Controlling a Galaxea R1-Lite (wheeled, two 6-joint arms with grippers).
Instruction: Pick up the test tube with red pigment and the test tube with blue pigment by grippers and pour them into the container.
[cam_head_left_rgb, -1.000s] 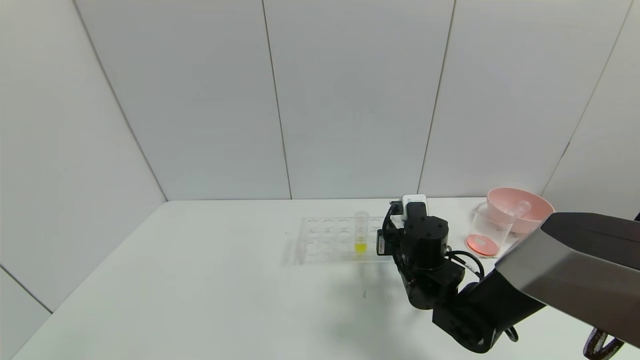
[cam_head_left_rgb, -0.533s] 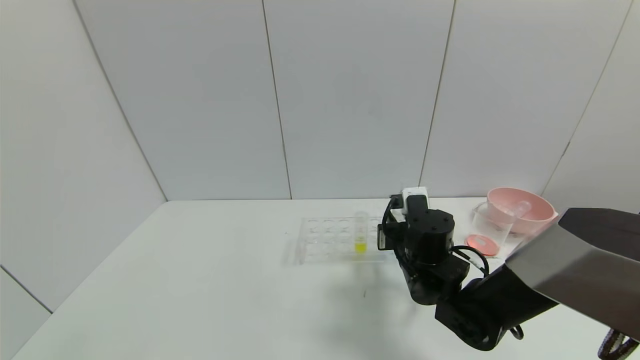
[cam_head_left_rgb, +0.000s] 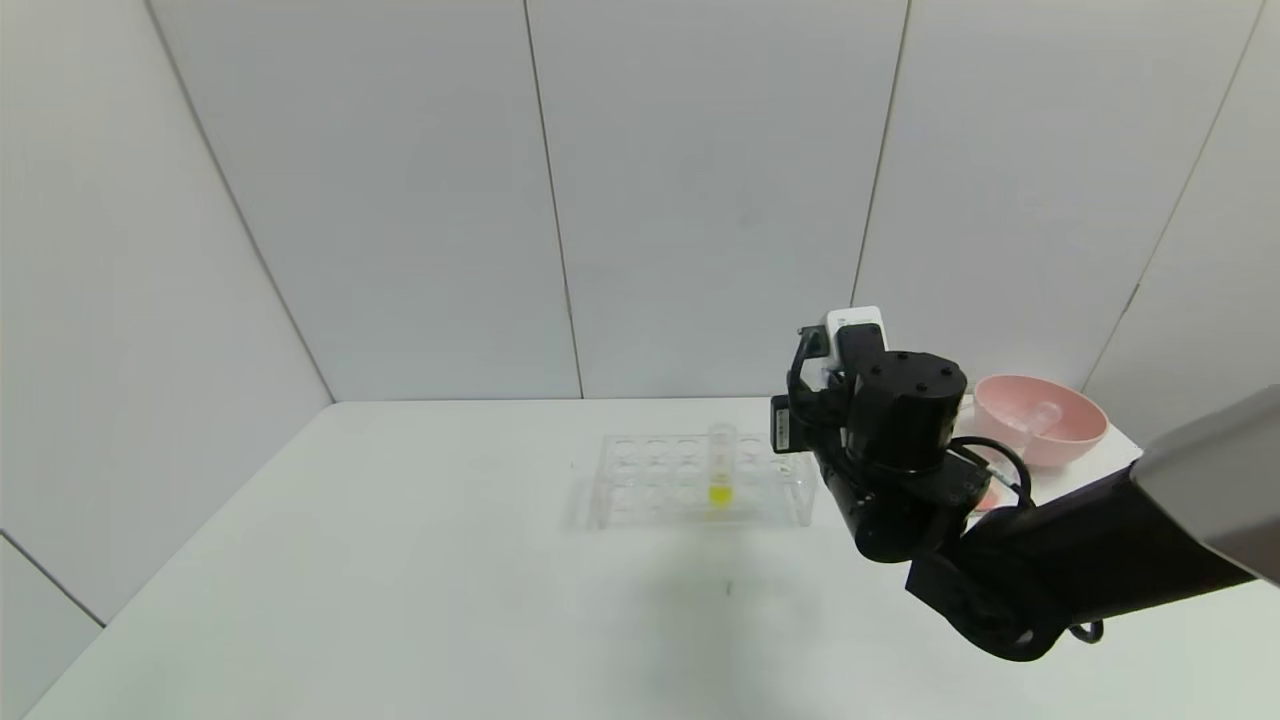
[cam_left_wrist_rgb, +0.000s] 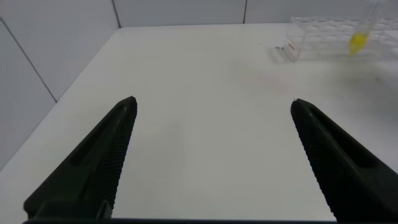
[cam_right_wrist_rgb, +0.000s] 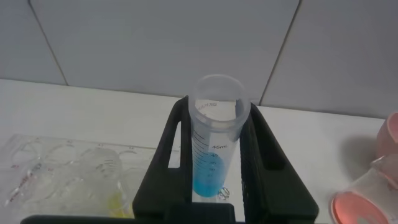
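Right wrist view shows the right gripper (cam_right_wrist_rgb: 214, 180) clenched on the test tube with blue pigment (cam_right_wrist_rgb: 216, 140), its 2 black fingers (cam_right_wrist_rgb: 166, 163) pressing the tube from either side. That tube stands upright between them, open mouth up, with cyan-blue liquid filling only its lower part. Beside the gripper lies the clear tube rack (cam_right_wrist_rgb: 68, 168), and a blurred patch of yellow shows through the rack's near wall. At the far edge of this view sits the container (cam_right_wrist_rgb: 367, 199), a clear beaker with orange-red liquid at its bottom, and past it the rim of the pink bowl (cam_right_wrist_rgb: 392, 140).

From the head camera, the right gripper's wrist and black arm hang raised above the white table (cam_head_left_rgb: 400, 560), between the tube rack (cam_head_left_rgb: 650, 480) and the pink bowl (cam_head_left_rgb: 1040, 420); the arm hides the blue tube, the fingers and most of the beaker. 1 tube with yellow liquid (cam_head_left_rgb: 720, 465) stands upright in the rack. A clear, seemingly empty tube (cam_head_left_rgb: 1030, 415) lies tilted inside the bowl.

Left wrist view shows the left gripper (cam_left_wrist_rgb: 214, 162) released, its 2 dark fingers (cam_left_wrist_rgb: 93, 165) spread wide over bare table, well apart from the rack (cam_left_wrist_rgb: 329, 37) and holding nothing
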